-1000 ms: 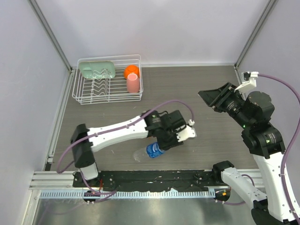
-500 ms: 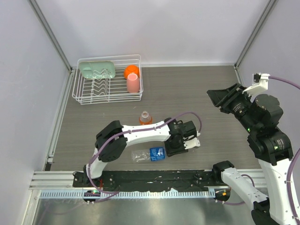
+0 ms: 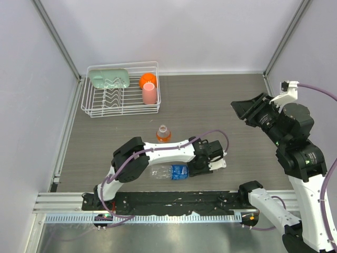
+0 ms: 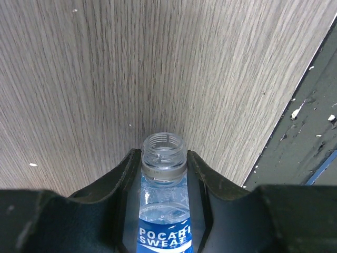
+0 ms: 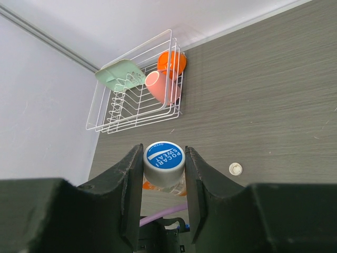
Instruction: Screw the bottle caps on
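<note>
In the left wrist view my left gripper [image 4: 164, 156] is shut on the blue-label bottle [image 4: 164, 211], a finger on each side below its open threaded neck. From above, that bottle [image 3: 169, 172] lies low along the table's front edge, held by the left gripper [image 3: 196, 166]. The orange bottle [image 3: 164, 133] stands upright just behind it, uncapped. My right gripper [image 5: 164, 161] is shut on a white cap with a blue top [image 5: 164, 158], raised over the right side [image 3: 241, 109]. A second white cap [image 5: 235, 168] lies on the table.
A white wire dish rack [image 3: 95, 103] stands at the back left with a green holder [image 3: 108, 78], an orange cup [image 3: 148, 80] and a pink cup [image 3: 149, 94]. The black rail [image 3: 174, 200] runs along the front edge. Grey walls close both sides.
My left arm has folded back and carried the blue-label bottle down toward the front rail, uncovering the orange bottle. The right gripper has shifted slightly right, still holding its cap.
</note>
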Robot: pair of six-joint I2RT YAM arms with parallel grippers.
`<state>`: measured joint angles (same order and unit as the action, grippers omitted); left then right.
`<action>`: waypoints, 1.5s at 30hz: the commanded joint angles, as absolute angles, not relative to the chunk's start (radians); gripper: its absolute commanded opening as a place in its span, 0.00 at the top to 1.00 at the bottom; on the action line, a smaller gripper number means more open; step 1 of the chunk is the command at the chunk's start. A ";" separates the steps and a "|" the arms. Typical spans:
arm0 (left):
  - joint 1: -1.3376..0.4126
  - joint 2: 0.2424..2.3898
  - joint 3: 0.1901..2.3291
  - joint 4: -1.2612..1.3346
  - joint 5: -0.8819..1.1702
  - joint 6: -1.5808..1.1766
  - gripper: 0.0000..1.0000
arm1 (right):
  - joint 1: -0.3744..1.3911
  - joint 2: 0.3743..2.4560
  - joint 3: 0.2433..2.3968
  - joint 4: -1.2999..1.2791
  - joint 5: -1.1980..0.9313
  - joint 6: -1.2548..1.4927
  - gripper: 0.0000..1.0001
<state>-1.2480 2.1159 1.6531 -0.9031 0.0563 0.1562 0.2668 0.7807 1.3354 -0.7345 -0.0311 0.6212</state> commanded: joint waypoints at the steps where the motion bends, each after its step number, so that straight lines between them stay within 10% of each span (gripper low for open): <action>1: -1.250 2.094 1.637 -0.896 0.026 0.164 0.61 | 0.267 0.795 1.331 -0.706 -0.037 0.597 0.95; 9: -1.252 2.033 1.657 -0.954 0.041 0.178 0.39 | 0.267 0.793 1.324 -0.706 -0.025 0.581 0.94; 10: -1.252 2.025 1.651 -0.951 0.040 0.179 0.17 | 0.265 0.799 1.325 -0.706 -0.026 0.581 0.94; 11: -1.252 2.010 1.649 -0.954 0.037 0.179 0.16 | 0.267 0.801 1.328 -0.707 -0.026 0.578 0.94; 45: -1.200 1.471 1.003 -0.769 -0.110 0.244 0.05 | 0.267 0.822 1.390 -0.696 -0.098 0.561 0.92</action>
